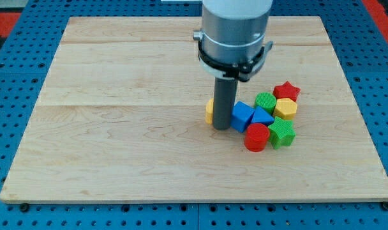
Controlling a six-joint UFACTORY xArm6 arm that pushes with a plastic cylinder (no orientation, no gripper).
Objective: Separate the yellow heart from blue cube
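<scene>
My tip (pixel 222 127) stands on the wooden board, just left of the blue cube (pixel 242 116) and touching it or nearly so. A yellow block, likely the yellow heart (pixel 209 110), shows only as a sliver at the rod's left side; the rod hides most of it. The heart sits close to the blue cube, with the rod between them in the view.
A cluster lies right of the blue cube: a blue triangular block (pixel 263 117), a green block (pixel 265 101), a yellow hexagon-like block (pixel 285 108), a red star (pixel 286 91), a green star-like block (pixel 282 132) and a red block (pixel 256 137). The board (pixel 130 128) sits on a blue pegboard.
</scene>
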